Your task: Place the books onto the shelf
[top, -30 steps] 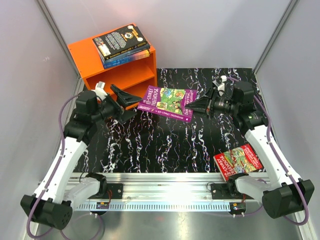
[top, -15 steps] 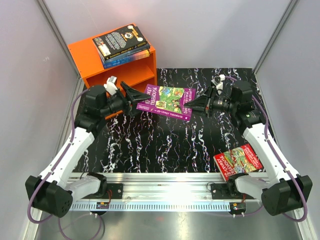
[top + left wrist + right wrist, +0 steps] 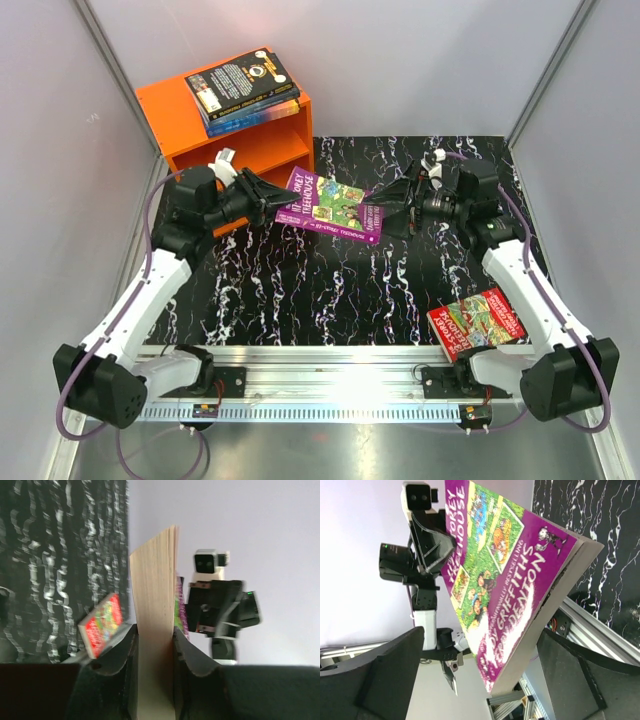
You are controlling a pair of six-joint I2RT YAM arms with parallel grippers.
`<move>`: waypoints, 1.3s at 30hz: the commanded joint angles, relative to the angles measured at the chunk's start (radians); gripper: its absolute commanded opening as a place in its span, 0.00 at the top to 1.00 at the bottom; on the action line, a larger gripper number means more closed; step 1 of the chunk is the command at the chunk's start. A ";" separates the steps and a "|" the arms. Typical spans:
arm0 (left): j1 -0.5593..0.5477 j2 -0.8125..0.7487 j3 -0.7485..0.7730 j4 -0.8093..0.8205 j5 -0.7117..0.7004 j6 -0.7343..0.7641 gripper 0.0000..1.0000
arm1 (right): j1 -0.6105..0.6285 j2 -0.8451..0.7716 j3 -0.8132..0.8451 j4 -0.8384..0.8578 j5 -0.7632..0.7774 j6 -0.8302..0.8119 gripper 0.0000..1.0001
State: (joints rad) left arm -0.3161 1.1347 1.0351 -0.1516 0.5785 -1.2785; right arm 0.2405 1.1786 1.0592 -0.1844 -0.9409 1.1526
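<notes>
From above, we see the left gripper (image 3: 270, 193) clamped on the purple book (image 3: 330, 205), aloft, at its end nearest the orange shelf (image 3: 240, 150); its long axis runs toward the right gripper (image 3: 388, 207). Left wrist: pages pinched between both pads (image 3: 192, 657). Right wrist: jaws spread wide, flanking the cover

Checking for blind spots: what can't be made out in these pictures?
- Top view: lower compartment of the shelf, largely behind the left arm.
- Top view: blue book, under the black book; only edges show.
- Left wrist view: red book, blurred, title unreadable.
- Left wrist view: purple book, edge-on, cover mostly unseen.
</notes>
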 commanded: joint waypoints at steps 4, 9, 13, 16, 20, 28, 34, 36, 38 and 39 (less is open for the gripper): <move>-0.003 -0.069 0.014 -0.045 -0.193 0.143 1.00 | 0.003 0.035 0.156 -0.114 -0.022 -0.122 0.00; -0.003 -0.116 -0.046 -0.012 -0.359 0.159 1.00 | -0.046 0.001 0.163 -0.222 -0.033 -0.181 0.00; 0.003 -0.104 -0.078 0.061 -0.512 0.198 1.00 | -0.067 -0.049 0.121 -0.317 -0.058 -0.229 0.00; 0.017 -0.086 -0.122 0.194 -0.532 0.199 1.00 | -0.067 -0.088 0.076 -0.372 -0.059 -0.246 0.00; 0.031 -0.087 -0.202 0.368 -0.575 0.171 1.00 | -0.067 -0.128 0.029 -0.420 -0.059 -0.261 0.00; 0.124 -0.026 -0.303 0.676 -0.510 0.073 1.00 | -0.067 -0.120 0.002 -0.443 -0.065 -0.289 0.00; 0.144 0.000 -0.247 0.662 -0.557 0.117 1.00 | -0.067 -0.097 0.004 -0.435 -0.071 -0.295 0.00; 0.153 0.008 -0.244 0.694 -0.574 0.119 1.00 | -0.067 -0.094 0.001 -0.429 -0.076 -0.295 0.00; 0.160 0.034 -0.244 0.725 -0.574 0.102 1.00 | -0.067 -0.088 -0.008 -0.423 -0.081 -0.297 0.00; 0.160 0.045 -0.247 0.766 -0.574 0.094 1.00 | -0.067 -0.085 -0.010 -0.420 -0.085 -0.297 0.00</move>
State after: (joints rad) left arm -0.1680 1.1694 0.7197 0.3626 0.0383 -1.1553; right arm 0.1753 1.0882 1.0523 -0.6254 -0.9894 0.8742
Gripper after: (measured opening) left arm 0.268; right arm 0.994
